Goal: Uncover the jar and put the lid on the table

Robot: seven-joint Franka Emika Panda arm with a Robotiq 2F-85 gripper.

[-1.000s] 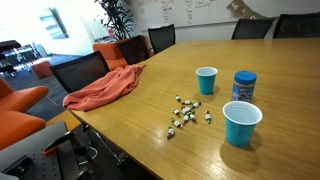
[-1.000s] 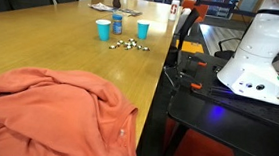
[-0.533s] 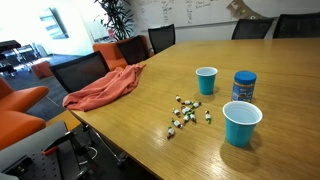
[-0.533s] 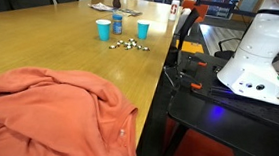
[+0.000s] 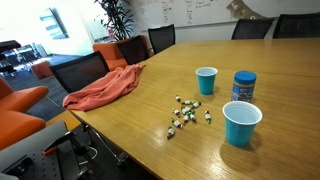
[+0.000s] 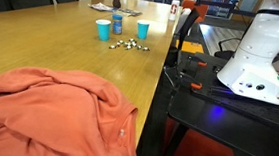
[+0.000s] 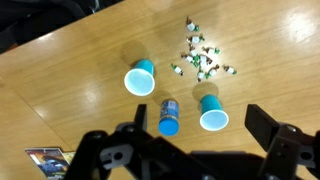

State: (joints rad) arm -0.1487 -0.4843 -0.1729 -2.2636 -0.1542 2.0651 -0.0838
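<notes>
Table point(image 5: 130, 125) first: big, glossy, and nothing on it has moved in the last sec, so the task hasn't started yet. Orange cloth point(image 5: 105, 88) lies at the table's edge, well apart from the action. Two blue cups point(image 5: 241, 122) stand near the jar point(image 5: 244, 90), which is upright w/ lid point(image 5: 245, 75) on. Candies point(image 5: 188, 113) are scattered close by. Gripper point(image 7: 198, 128) hovers high overhead, jaws spread wide, holding nothing. Plenty of bare wood around for the lid, I'd say.

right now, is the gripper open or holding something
gripper: open, fingers spread wide, holding nothing, well above the jar
</notes>
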